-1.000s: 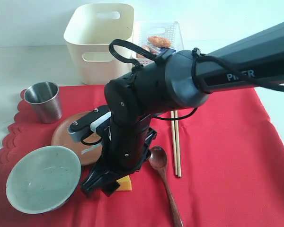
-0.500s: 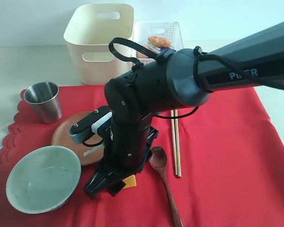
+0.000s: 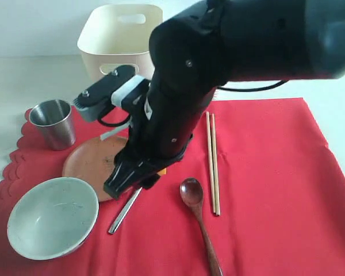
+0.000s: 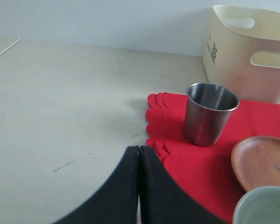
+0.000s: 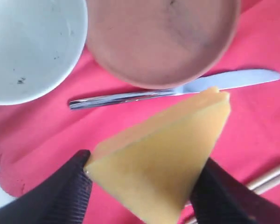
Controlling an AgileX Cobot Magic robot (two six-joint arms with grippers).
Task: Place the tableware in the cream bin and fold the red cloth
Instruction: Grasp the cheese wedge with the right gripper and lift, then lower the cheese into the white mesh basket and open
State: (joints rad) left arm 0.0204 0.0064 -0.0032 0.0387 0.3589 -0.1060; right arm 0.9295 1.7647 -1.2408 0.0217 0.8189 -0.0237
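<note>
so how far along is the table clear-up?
Done: nothing yet. Steel cup, brown plate, bowl, knife, wooden spoon and chopsticks all sit on the red cloth, which lies flat; none is in the cream bin. In hand: right tool grips a cheese wedge over the cloth. Left tool is shut, empty. Left: all six pieces, then the fold.

Between the fingers of the right pincer [image 5: 144,191] the cheese wedge [image 5: 163,140] looks waxy and matt, while beneath it lie a polished metal knife [image 5: 168,91], a matt brown plate [image 5: 163,37] and matt red cloth [image 5: 270,121].
</note>
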